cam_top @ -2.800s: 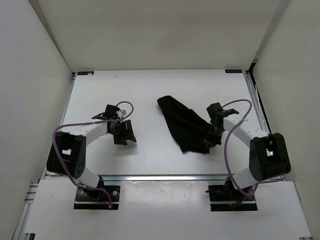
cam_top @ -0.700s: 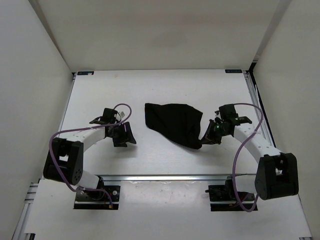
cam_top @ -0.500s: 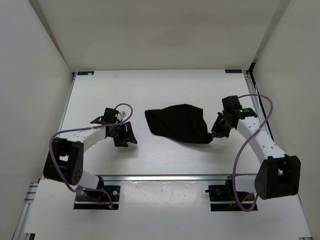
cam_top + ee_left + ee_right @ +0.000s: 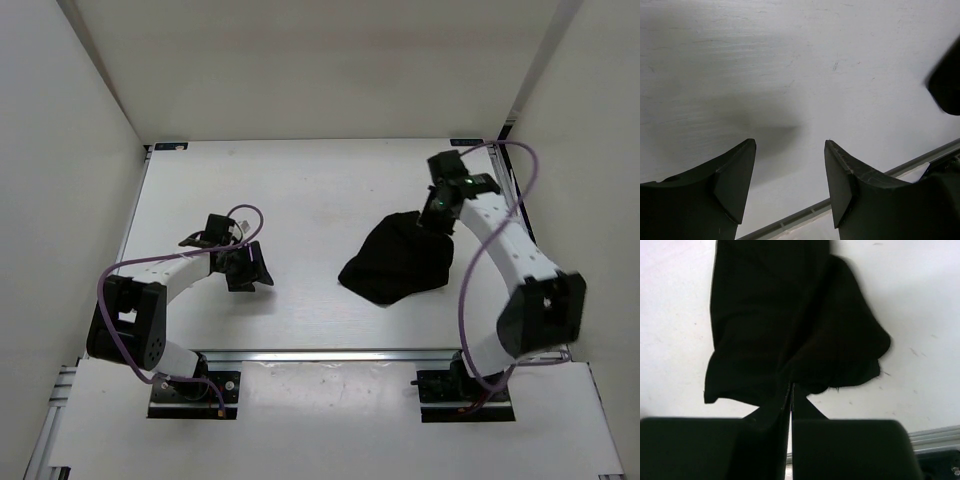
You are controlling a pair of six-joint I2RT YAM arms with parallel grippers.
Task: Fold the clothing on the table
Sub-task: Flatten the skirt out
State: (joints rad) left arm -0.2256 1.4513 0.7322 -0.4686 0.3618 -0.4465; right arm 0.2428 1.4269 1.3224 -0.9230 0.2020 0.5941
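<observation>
On the right half of the bench (image 4: 300, 180) sits the cloth (image 4: 398, 265), a black bunched heap that is wide toward the front and narrows toward the back. At this narrow end the right jaws are closed fully on its edge. The right arm (image 4: 497, 235) reaches far to the back-right corner, so I judge that it draws this edge away in order to spread the cloth before any fold. The lower part rests on the bench.

The left arm (image 4: 170, 265) waits well apart on the left side. Its jaws stand wide open and hold nothing, low above bare bench, probably ready to take another corner.

The cloth is matte, soft and without print. Deep creases run toward the pinch, and small loose threads show at one hem. The bench is white, flat and smooth with fine scratches, and a metal rail (image 4: 320, 352) runs along its front edge. The jaws are black, hard and wedge-shaped.
</observation>
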